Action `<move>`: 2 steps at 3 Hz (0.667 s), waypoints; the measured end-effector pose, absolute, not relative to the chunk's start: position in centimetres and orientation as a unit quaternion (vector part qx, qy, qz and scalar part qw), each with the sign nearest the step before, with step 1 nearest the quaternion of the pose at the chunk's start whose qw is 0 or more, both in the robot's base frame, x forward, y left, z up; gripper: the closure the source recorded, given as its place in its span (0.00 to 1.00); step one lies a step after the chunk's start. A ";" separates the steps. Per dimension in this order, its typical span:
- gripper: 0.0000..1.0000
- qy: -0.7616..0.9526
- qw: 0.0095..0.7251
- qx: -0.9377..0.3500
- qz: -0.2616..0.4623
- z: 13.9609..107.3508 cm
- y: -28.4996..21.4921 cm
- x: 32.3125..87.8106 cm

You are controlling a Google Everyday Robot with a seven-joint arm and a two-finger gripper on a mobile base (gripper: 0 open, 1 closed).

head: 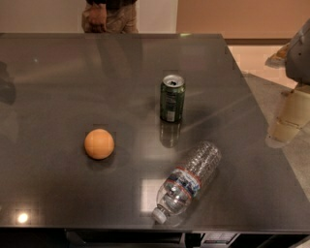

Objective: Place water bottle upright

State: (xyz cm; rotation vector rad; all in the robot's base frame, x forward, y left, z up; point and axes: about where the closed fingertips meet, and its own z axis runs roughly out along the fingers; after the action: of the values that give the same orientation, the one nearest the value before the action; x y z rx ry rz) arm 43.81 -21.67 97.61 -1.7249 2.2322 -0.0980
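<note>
The water bottle point(190, 180) lies on its side on the dark table point(72, 87), near the front edge and right of centre. It is clear ribbed plastic with a red-white-blue label. Its white cap point(159, 216) points to the front left and its base to the back right. My gripper point(281, 133) is at the right edge of the view, at the end of a cream-coloured arm, over the table's right edge. It is to the right of the bottle and apart from it, touching nothing.
A green drink can point(172, 98) stands upright behind the bottle. An orange ball point(99, 144) sits to the left. A person point(109, 14) stands at the table's far edge. Floor shows beyond the right edge.
</note>
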 end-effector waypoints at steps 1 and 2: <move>0.00 0.781 0.159 -0.603 -0.034 97.6 -21.7 43.8; 0.00 0.768 0.159 -0.620 -0.028 97.8 -20.7 43.9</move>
State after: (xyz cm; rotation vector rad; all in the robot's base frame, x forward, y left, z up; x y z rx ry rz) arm 43.92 -20.70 97.83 -1.7706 2.1951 -0.0807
